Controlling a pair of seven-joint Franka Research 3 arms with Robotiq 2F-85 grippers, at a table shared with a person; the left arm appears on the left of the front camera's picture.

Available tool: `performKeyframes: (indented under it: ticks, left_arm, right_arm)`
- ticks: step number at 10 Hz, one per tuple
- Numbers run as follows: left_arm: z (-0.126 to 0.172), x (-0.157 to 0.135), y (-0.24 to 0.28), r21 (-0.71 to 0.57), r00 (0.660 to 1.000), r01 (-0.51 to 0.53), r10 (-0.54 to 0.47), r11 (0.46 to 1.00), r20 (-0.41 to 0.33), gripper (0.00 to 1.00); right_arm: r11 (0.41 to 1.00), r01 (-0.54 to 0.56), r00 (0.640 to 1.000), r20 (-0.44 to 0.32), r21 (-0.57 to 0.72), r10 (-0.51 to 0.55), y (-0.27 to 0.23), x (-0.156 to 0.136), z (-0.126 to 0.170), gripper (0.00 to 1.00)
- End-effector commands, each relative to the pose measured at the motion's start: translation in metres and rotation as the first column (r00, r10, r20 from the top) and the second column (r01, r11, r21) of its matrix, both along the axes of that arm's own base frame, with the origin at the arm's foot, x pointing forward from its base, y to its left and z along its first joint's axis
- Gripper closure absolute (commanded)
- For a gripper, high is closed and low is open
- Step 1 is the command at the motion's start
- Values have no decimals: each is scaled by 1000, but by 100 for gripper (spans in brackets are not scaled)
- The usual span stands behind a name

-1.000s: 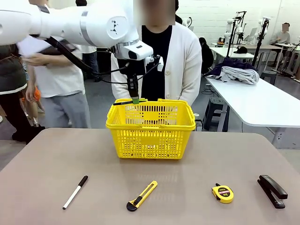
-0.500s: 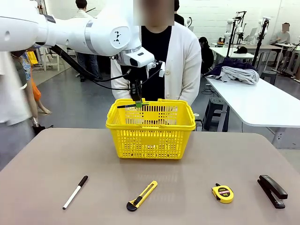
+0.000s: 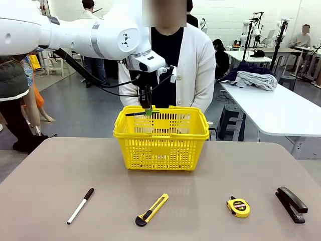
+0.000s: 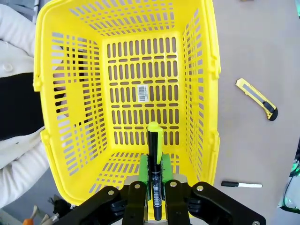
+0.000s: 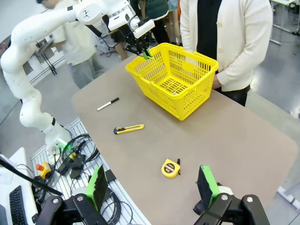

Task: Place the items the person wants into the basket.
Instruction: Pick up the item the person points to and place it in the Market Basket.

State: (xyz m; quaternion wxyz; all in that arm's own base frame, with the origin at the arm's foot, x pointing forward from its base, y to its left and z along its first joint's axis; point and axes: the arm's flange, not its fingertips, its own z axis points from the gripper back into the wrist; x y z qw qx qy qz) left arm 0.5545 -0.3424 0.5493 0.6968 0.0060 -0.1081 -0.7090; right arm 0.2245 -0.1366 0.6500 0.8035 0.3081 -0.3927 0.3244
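Over the brown table [image 3: 50, 170], left fingers [image 4: 143, 166] pinch the pen [image 4: 155, 187] right above the yellow basket [image 3: 160, 135], so next I'd say it's just let go and drop it in; right fingers [image 5: 99, 185] hang wide and empty.

Robotics laboratory. A white robot arm [image 5: 14, 56] stood beside a table [image 5: 211, 140], with cables [image 5: 79, 150], a red stop button [image 5: 41, 167] and a keyboard [image 5: 16, 206] at its base; long white benches [image 3: 281, 113] occupied the grey floor [image 3: 85, 108] at two o'clock.
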Motion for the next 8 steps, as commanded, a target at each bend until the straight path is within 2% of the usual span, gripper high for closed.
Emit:
performKeyframes:
  ticks: [1, 3, 8]
  left_arm:
    - [-22, 36, -15, 21, 996, 64, -62, 998, -68, 88]
    - [-47, 58, -33, 61, 988, 85, -77, 994, -135, 88]
    - [-114, 102, -50, 130, 968, 76, -42, 989, -247, 88]
  right_arm:
    - [1000, -20, 1000, 18, 18, 20, 0, 1, 1, 0]
    - [1000, -20, 1000, 18, 18, 20, 0, 1, 1, 0]
    - [1000, -20, 1000, 18, 18, 20, 0, 1, 1, 0]
